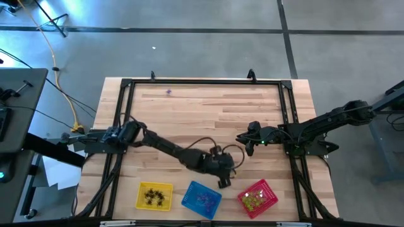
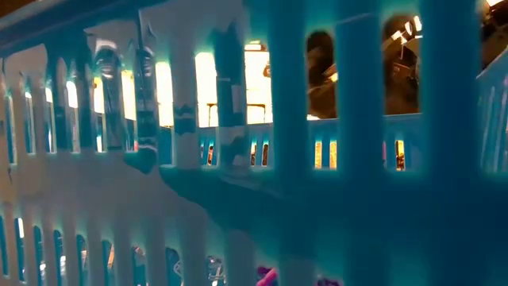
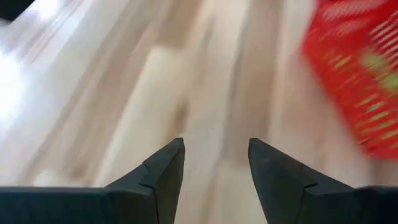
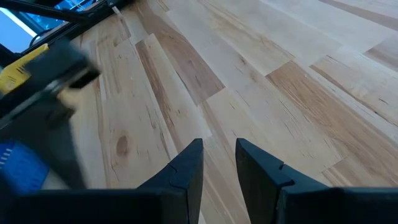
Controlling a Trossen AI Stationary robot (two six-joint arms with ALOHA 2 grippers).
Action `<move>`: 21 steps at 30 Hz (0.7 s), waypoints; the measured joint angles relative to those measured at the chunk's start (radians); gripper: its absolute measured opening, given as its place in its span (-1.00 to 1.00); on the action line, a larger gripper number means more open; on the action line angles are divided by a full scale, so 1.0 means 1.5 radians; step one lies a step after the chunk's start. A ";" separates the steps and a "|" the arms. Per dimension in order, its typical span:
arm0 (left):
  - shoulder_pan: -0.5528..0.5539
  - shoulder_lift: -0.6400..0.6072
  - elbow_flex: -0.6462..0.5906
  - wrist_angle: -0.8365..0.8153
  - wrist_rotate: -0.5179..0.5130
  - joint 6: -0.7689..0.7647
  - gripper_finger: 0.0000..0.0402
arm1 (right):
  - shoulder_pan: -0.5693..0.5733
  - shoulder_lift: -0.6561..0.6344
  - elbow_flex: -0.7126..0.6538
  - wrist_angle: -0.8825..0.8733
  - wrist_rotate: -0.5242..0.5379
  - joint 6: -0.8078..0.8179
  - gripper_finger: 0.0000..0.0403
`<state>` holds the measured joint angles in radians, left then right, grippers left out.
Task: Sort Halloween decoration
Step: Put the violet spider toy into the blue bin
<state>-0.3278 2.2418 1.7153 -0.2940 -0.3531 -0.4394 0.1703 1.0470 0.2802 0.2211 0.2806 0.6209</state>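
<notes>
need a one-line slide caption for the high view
Left end effector open above the gap between blue basket and red basket; right end effector waits mid-table; yellow basket alongside.

Black trinkets (image 1: 154, 198) in yellow basket, purple trinkets (image 1: 203, 199) in blue, yellow-green trinkets (image 1: 254, 198) in red

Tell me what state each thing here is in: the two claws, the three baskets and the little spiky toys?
Left gripper: open, empty, above bare wood between the blue and red baskets.
Right gripper: fingers apart, empty, over the table's right side.
Yellow basket: holds dark trinkets.
Blue basket: holds purple trinkets.
Red basket: holds yellow-green trinkets.
</notes>
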 joint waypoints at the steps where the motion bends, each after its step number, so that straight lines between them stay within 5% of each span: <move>1: 0.007 -0.003 0.000 -0.026 0.002 -0.002 -0.16 | 0.000 0.000 0.000 0.000 0.000 0.000 -0.55; 7: 0.053 -0.037 -0.013 -0.154 0.035 0.002 -0.15 | 0.000 0.000 0.000 0.000 0.000 0.000 -0.55; 21: 0.183 -0.295 -0.379 0.043 0.036 0.021 -0.15 | 0.000 0.000 0.000 -0.001 0.000 0.000 -0.55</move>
<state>-0.0539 1.7994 1.1473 -0.2300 -0.2986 -0.4084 0.1702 1.0472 0.2798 0.2195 0.2807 0.6210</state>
